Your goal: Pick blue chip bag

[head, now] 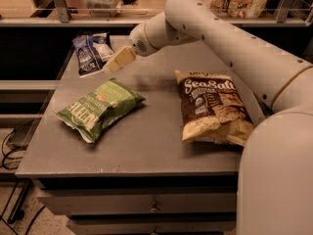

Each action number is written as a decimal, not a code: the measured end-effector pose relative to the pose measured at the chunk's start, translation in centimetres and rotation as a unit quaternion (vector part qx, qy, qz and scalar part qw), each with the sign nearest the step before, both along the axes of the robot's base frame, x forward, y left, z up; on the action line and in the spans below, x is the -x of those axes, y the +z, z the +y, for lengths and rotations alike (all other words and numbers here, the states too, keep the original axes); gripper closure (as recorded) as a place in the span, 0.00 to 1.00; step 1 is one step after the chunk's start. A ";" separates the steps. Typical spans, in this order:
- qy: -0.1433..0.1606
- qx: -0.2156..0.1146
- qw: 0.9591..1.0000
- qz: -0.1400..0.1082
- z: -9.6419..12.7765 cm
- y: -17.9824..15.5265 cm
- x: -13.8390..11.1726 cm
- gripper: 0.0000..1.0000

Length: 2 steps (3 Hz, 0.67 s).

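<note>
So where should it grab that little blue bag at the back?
Probably from above, pinching the crinkled right edge of the blue chip bag: it lies flat at the far left corner of the table, and the pincer hovers just right of it.

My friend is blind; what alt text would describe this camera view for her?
A white robot arm reaches over a grey table, its gripper poised beside the blue chip bag at the far left corner. A green bag lies nearer, and a bigger brown Sea Salt bag to its right.
</note>
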State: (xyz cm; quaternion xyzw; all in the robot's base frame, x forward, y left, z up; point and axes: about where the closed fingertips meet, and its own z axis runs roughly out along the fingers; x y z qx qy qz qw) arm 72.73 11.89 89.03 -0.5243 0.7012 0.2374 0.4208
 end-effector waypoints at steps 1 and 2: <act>0.011 -0.011 1.000 0.005 1.6 -0.9 -1.6 0.00; 0.022 -0.018 1.000 0.012 2.9 -1.9 -2.8 0.00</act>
